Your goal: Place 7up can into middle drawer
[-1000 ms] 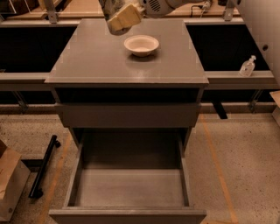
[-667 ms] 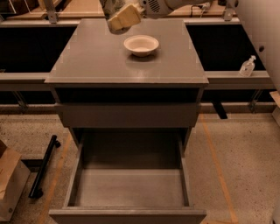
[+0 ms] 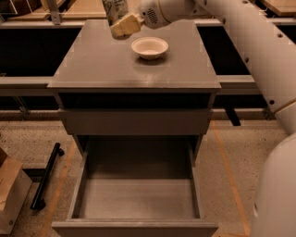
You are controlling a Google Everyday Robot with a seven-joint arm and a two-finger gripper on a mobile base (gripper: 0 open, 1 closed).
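The 7up can (image 3: 115, 8), pale with a green-white label, is held upright in the air above the back left of the grey cabinet top (image 3: 92, 60); its top is cut off by the frame edge. My gripper (image 3: 124, 25) is at the can's lower part, its tan tip in front of the can's base, so the contact is hidden. Below the top, one drawer front (image 3: 134, 121) is closed. Under it, a drawer (image 3: 138, 199) is pulled out towards me and holds nothing.
A shallow white bowl (image 3: 149, 47) sits on the cabinet top just right of the gripper. My white arm (image 3: 259, 51) runs down the right side. A black bar (image 3: 45, 178) and a cardboard box (image 3: 11, 194) lie on the floor at left.
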